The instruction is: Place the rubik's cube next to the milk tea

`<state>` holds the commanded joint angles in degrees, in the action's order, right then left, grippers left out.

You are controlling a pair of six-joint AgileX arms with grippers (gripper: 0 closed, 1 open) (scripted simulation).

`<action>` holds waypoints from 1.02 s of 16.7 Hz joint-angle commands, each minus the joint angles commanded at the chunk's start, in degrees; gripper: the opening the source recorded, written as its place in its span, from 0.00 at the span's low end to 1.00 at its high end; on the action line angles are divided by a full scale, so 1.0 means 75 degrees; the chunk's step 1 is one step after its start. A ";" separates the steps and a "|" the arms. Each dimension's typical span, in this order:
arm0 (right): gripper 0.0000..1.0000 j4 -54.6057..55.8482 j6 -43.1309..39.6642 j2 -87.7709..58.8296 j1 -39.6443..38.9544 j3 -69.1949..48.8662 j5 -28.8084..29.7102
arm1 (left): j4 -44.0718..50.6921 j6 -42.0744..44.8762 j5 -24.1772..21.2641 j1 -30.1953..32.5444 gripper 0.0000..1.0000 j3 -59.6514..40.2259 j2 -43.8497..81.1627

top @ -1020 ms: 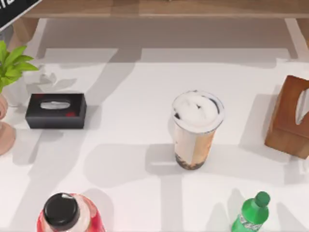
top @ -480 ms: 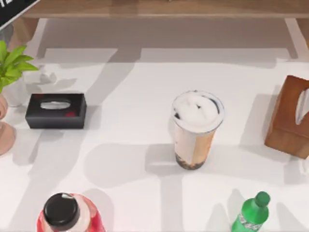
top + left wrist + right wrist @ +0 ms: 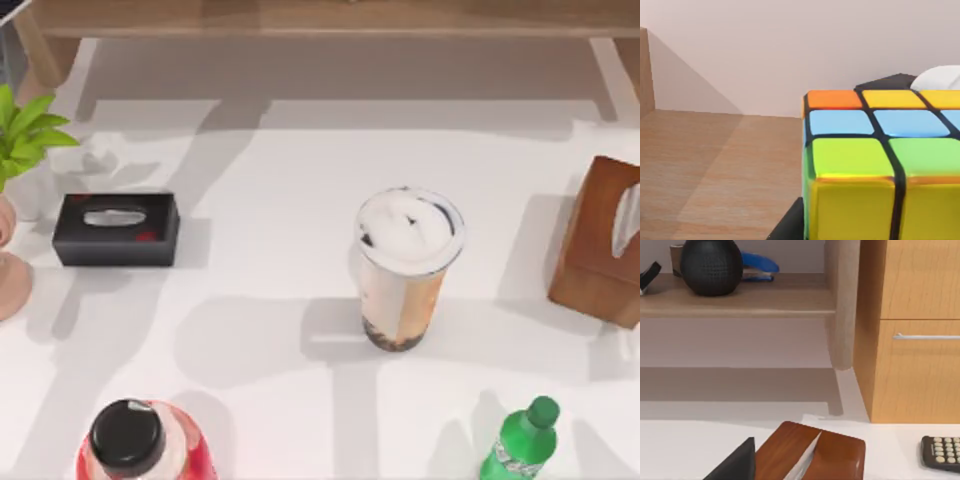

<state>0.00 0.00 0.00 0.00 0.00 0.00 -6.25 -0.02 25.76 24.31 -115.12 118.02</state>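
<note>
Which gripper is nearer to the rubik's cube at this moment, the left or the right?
Left. The rubik's cube sits right up against the left wrist camera. The right wrist camera faces a brown wooden box and a cabinet instead.

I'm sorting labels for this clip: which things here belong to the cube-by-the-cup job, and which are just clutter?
Belongs to the job:
- rubik's cube, close in the left wrist view
- milk tea, mid-table

Just lying about:
- black tissue box
- wooden tissue box
- red bottle
- green bottle
- potted plant
- calculator
</note>
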 joint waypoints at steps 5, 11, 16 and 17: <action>1.00 0.0000 0.0000 0.0000 0.0000 0.0000 0.0000 | 0.0566 0.0136 -0.0060 0.0487 0.00 -0.0168 -0.0017; 1.00 0.0000 0.0000 0.0000 0.0000 0.0000 0.0000 | 0.1023 0.0188 -0.0345 0.0545 0.00 -0.0270 -0.0466; 1.00 0.0000 0.0000 0.0000 0.0000 0.0000 0.0000 | 0.3200 -0.0220 -0.1395 0.0942 0.00 0.0159 -0.1686; 1.00 0.0000 0.0000 0.0000 0.0000 0.0000 0.0000 | 0.3775 -0.0424 -0.1618 0.0986 0.00 0.0372 -0.1876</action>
<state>0.00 0.00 0.00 0.00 0.00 0.00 22.06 -3.20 13.62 31.70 -112.34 103.96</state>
